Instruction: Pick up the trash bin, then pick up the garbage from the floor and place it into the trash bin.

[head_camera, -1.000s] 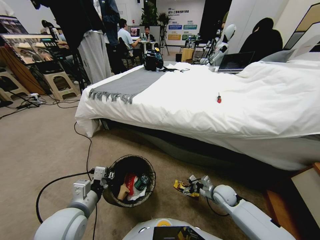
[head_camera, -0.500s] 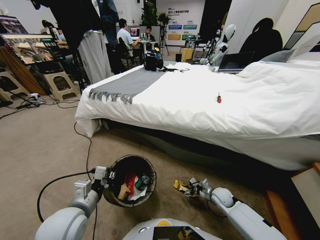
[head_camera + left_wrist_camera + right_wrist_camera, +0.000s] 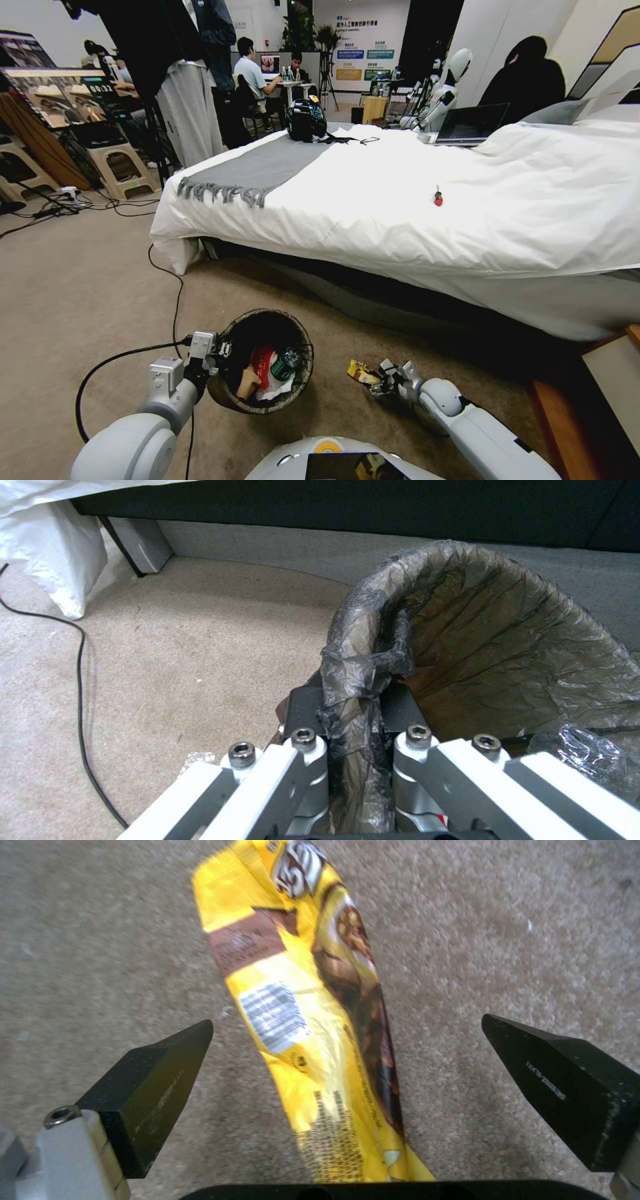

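The left claw (image 3: 350, 715) is held clamped shut, arm extended low; the right claw (image 3: 347, 1075) is lowered with fingers (image 3: 153, 1085) spread wide.

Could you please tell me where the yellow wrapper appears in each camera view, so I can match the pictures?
Head view: yellow wrapper on the carpet, between trash bin and right gripper.
Left wrist view: not in it; left gripper clamps the bin's rim.
Right wrist view: wrapper between the open fingers.
Shared landmark: the beige carpet.
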You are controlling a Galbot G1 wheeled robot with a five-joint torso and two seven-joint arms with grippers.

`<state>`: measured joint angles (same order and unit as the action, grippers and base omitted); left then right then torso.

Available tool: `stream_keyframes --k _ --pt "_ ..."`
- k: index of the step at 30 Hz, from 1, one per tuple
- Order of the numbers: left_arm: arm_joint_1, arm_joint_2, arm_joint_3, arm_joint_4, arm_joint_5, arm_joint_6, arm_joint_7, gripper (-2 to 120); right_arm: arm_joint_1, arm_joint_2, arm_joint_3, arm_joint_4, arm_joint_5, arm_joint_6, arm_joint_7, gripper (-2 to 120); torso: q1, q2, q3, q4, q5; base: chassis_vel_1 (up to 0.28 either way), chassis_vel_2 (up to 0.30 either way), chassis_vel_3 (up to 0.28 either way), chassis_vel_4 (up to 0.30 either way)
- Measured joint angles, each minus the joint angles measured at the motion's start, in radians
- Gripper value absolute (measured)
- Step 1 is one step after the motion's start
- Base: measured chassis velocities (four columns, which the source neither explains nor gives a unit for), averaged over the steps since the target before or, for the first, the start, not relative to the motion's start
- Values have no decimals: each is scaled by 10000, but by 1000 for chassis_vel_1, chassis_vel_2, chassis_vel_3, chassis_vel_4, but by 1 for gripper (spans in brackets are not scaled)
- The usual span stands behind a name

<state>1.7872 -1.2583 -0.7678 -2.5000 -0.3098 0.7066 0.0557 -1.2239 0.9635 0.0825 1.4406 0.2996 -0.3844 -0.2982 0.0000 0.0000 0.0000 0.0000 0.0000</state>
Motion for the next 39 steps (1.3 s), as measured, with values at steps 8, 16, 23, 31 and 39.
stream_keyframes --k 8,16,23,31,39 --pt "-11 32 12 0 0 -5 17 6 66 160 -64 -155 -253 79 15 100 0 0 0 0 -1 0 0 0 0" --pt "-51 53 11 0 -8 -8 48 6 110 272 -146 -269 -443 128 37 100 0 0 0 0 0 0 0 0 0" --pt "-72 65 0 0 -9 -15 115 6 76 295 -161 -306 -540 150 52 100 0 0 0 0 -1 0 0 0 0" --pt "-98 130 -4 0 -25 -26 122 6 61 364 -185 -368 -595 167 60 99 0 0 0 0 0 0 0 0 0" --pt "-161 139 -10 0 -42 -32 128 6 49 364 -279 -322 -598 202 108 71 0 0 0 0 -1 0 0 0 0"
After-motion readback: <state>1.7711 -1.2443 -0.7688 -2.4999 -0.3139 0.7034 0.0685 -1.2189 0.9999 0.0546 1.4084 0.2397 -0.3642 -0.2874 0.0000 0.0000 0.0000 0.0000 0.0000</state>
